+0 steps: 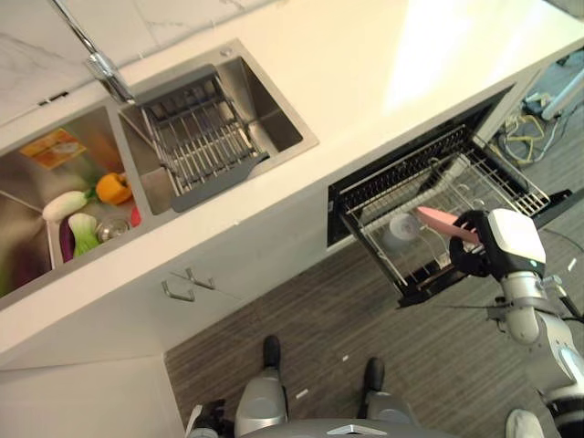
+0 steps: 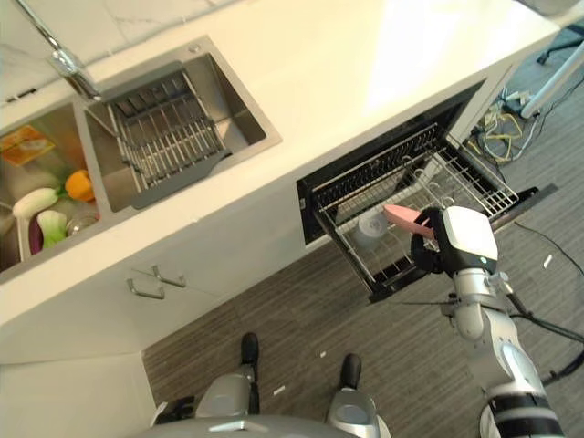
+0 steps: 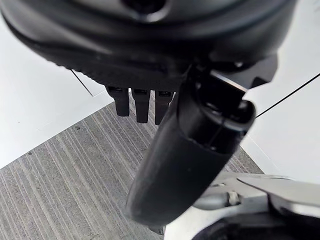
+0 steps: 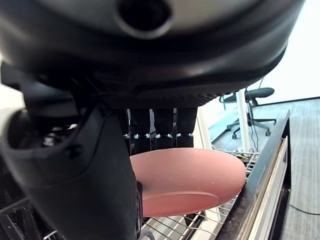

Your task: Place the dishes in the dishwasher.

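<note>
While the right hand (image 1: pixel 474 245) pinches the pink plate (image 1: pixel 447 224) above the pulled-out rack (image 1: pixel 456 196) at right of frame, a tilted release could knock the cup (image 1: pixel 400 230) beside it.

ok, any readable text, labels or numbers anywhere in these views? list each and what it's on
None can be read.
Orange packet in the sink's left basin: has a printed face, too small and blurred to read.
Pink plate in the right hand, dishwasher rack, countertop: no lettering shows.
</note>
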### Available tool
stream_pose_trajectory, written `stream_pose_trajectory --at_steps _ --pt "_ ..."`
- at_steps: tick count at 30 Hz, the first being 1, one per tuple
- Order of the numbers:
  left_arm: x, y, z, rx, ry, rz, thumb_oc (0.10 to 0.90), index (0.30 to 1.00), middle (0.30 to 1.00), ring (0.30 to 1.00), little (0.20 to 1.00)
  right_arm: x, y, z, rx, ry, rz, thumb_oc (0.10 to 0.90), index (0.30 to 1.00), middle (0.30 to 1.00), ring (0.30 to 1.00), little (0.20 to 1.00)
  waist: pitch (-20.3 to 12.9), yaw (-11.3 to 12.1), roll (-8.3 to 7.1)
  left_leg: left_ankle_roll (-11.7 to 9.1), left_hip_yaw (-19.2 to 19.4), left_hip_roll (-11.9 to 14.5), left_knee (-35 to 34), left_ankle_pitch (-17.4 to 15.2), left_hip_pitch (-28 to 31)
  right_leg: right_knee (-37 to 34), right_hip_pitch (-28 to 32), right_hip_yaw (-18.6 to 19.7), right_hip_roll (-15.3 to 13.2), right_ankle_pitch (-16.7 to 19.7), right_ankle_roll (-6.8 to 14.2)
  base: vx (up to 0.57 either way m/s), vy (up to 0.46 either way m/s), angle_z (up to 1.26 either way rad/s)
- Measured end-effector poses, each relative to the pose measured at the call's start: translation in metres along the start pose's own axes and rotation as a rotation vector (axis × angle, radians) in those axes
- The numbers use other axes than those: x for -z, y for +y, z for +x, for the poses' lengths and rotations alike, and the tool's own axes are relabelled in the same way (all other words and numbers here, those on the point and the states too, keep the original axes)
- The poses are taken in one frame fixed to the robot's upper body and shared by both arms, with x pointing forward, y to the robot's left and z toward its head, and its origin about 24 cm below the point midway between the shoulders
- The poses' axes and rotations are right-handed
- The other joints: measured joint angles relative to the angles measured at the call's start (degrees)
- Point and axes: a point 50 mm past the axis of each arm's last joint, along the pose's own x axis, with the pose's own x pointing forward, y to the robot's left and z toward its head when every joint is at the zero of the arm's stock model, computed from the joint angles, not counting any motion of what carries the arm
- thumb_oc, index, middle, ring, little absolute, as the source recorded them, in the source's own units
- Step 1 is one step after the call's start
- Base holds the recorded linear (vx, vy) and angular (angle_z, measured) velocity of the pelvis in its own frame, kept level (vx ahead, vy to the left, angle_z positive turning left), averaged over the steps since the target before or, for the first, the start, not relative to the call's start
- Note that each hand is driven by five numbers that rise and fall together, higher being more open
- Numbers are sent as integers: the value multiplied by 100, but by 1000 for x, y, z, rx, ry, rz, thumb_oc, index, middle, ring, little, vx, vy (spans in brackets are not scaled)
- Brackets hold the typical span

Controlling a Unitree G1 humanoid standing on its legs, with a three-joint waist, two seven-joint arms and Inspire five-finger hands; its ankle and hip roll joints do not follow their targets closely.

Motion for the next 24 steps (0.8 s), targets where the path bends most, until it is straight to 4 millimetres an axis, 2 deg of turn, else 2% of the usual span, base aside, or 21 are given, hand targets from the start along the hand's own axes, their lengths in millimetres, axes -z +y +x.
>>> stream_pose_trajectory --at_steps 3,6,11,14,18,21,22,23,24 --pt "-5 1 1 -2 -22 -3 800 900 900 900 900 -3 2 11 5 -4 -9 400 300 300 300 300 179 -12 44 -10 17 -2 31 18 -11 -1 -14 25 -8 -2 0 -54 22 -3" --pt "-16 -1 3 3 -49 2 800 900 900 900 900 3 4 23 8 46 -21 400 300 300 300 300 309 13 150 -9 9 -1 42 18 -48 1 -26 6 -10 -1 -1 4 8 2" --pt "-18 0 3 5 -59 13 800 900 900 900 900 3 15 38 -46 59 -61 400 300 300 300 300 331 8 177 -9 52 -4 19 18 -2 0 -23 45 -18 -7 -6 24 7 -4" --pt "-19 1 3 4 -64 17 800 900 900 900 900 3 13 42 -46 59 -72 400 300 300 300 300 330 18 181 -10 58 0 17 18 10 -1 -15 49 -14 -9 -9 0 0 0" --pt "-23 2 4 7 -76 28 800 900 900 900 900 7 8 58 -48 93 -100 400 300 300 300 300 323 19 229 -9 50 2 18 19 44 -5 27 46 -9 -8 -10 0 1 1" --pt "-25 2 4 9 -82 23 800 900 900 900 900 13 5 68 -83 102 -192 400 300 300 300 300 315 44 284 -9 31 0 22 19 107 -9 98 31 -9 -9 -9 -1 1 1" --pt "-26 2 4 9 -86 23 800 900 900 900 900 14 2 70 -81 106 -200 439 359 359 359 359 314 63 312 -9 28 6 23 19 103 -21 99 24 -6 -8 -10 0 0 0" --pt "-26 1 4 13 -85 32 800 900 900 900 900 15 3 71 -93 113 -203 547 521 521 521 521 307 50 321 -9 28 7 23 19 112 -6 111 26 -3 -8 -10 0 0 0" --pt "-26 1 4 17 -87 39 800 900 900 900 900 16 3 71 -95 119 -198 800 900 900 900 900 300 53 332 -9 27 5 24 19 115 -4 115 25 -4 -8 -10 0 0 0"
